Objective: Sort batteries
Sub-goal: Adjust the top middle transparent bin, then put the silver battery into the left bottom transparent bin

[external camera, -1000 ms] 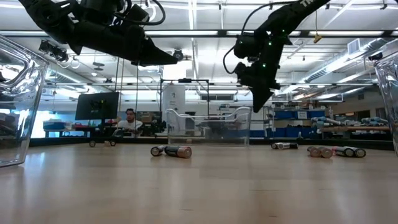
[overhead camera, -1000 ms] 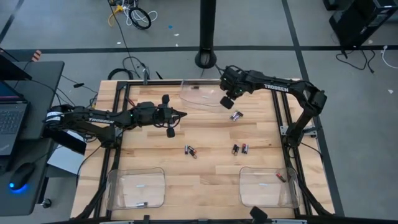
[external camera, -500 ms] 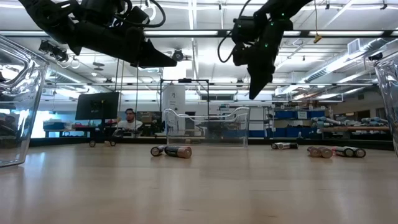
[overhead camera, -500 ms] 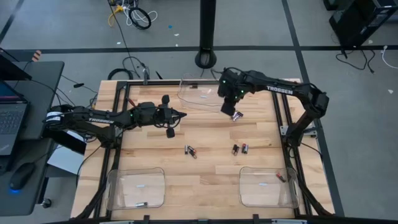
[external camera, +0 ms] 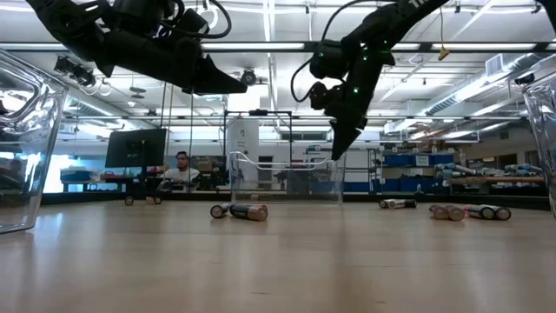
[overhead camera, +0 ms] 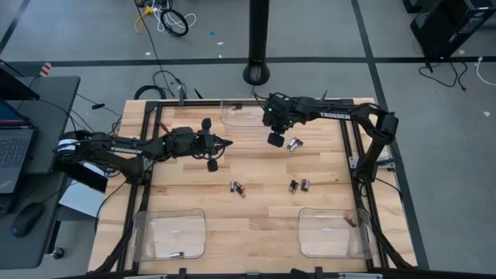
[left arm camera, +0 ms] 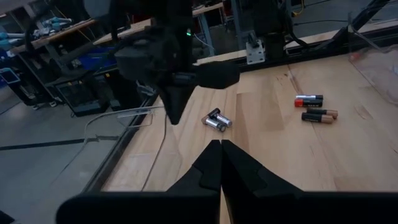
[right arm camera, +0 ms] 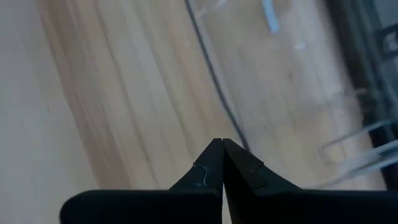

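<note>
Both claws were pinched shut and empty. Right claw (overhead camera: 275, 140) had swung from the pair of batteries (overhead camera: 294, 144) toward the clear bin (overhead camera: 240, 116), carrying nothing; left claw (overhead camera: 230, 142) stayed hovering over the table (overhead camera: 256, 167). Sorting hadn't advanced.

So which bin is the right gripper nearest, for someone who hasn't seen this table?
Start at the wooden table in the high view and find its far edge, by the black pole base. The clear bin there sits alone in the middle of that edge, with the shut right gripper just beside it. The two other bins sit at the near corners.
</note>
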Motion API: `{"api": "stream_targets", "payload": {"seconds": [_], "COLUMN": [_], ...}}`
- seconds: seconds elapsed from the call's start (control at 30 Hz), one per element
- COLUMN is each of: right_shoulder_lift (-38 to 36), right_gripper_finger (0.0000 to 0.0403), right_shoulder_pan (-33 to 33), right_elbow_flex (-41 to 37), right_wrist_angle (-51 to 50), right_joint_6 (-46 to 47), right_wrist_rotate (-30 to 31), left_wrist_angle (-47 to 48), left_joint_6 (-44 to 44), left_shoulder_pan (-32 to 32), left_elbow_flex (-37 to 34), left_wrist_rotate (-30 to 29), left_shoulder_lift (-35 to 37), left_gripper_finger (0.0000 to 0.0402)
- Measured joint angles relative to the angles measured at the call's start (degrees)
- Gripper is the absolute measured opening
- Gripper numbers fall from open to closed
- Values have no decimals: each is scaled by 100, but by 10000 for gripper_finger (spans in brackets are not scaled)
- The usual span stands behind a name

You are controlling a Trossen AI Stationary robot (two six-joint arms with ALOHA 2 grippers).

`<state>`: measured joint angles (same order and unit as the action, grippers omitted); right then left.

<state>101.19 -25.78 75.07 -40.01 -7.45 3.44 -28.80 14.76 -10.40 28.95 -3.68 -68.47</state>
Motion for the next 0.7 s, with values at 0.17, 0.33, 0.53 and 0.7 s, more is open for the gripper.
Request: {"api": "stream_targets", "payload": {"seconds": [0.17,0.33,0.53,0.7], "right_shoulder_lift": [-46,-171,-430,-754], "right_gripper_finger": [12,12,7,6], "right_shoulder_pan": [5,87,251,419], "right_elbow_flex": [2,2,-452,-1298], "right_wrist_angle": [307,259,457,1240], "right_joint_6": [-26,-28,-118,63], "right_wrist_rotate": [0,0,149,142], "left_wrist_angle": [-7,-33,-398,-1017], "left_joint_6": [-2,-7,-35,-192], "left_shoulder_pan": [-1,1,-6,-6], "left_elbow_flex": [0,0,-304,-655], "left_wrist_rotate": [0,2,2,86], "left_shoulder_lift": [0,0,-24,-20], "left_gripper_finger": [12,12,12,12]}}
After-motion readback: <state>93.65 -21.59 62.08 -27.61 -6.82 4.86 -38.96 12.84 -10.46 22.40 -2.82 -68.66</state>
